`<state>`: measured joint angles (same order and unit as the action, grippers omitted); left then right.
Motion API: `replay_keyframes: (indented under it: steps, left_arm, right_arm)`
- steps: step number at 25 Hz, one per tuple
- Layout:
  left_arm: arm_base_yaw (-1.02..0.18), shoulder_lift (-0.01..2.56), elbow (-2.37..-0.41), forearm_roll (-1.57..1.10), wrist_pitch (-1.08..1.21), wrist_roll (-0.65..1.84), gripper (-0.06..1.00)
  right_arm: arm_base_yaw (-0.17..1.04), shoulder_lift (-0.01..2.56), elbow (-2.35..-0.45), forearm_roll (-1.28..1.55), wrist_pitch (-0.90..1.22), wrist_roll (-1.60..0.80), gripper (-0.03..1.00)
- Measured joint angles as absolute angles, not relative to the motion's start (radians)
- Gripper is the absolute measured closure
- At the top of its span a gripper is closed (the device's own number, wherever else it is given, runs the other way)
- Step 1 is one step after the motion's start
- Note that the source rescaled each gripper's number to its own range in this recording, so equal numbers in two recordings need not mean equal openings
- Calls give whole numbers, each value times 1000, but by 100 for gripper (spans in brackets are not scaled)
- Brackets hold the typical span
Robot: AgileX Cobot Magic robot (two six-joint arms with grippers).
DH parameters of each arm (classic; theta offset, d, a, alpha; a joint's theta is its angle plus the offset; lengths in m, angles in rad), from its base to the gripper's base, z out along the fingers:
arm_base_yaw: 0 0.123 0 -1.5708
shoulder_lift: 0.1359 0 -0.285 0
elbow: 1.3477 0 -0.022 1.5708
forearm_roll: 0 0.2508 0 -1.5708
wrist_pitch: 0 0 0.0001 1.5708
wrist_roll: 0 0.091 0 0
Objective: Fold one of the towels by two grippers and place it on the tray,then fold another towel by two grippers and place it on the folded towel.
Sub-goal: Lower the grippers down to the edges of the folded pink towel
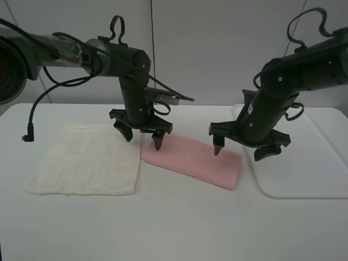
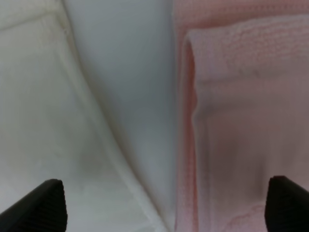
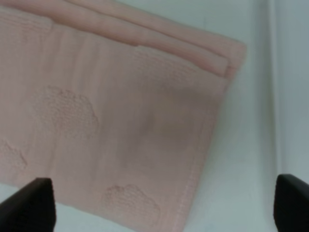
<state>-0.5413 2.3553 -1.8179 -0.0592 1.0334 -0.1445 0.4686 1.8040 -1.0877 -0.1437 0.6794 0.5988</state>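
Spread towel (image 1: 87,160) at left, folded towel (image 1: 196,160) just beside it in the middle, tray (image 1: 310,168) at right.

Pink towel (image 1: 193,160) folded beside tray (image 1: 321,176); cream towel (image 1: 87,160) flat.

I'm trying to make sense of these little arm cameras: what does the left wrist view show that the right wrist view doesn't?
Only the left wrist view: the cream-white towel, with a strip of bare table between it and the pink towel.
Only the right wrist view: the white tray beside the pink towel's other end, and cloud-shaped patches raised in the cloth.
Both: the folded pink towel, the table, and an open, empty gripper, the left gripper in one and the right gripper in the other.
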Motion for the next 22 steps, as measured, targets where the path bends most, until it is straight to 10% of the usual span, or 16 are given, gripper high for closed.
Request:
replay_keyframes:
  steps: [22]
  left_arm:
    - [-540,2409,-1823,0,1031,-172,-6]
  right_arm:
    - [469,1804,-1088,-144,681,604,2]
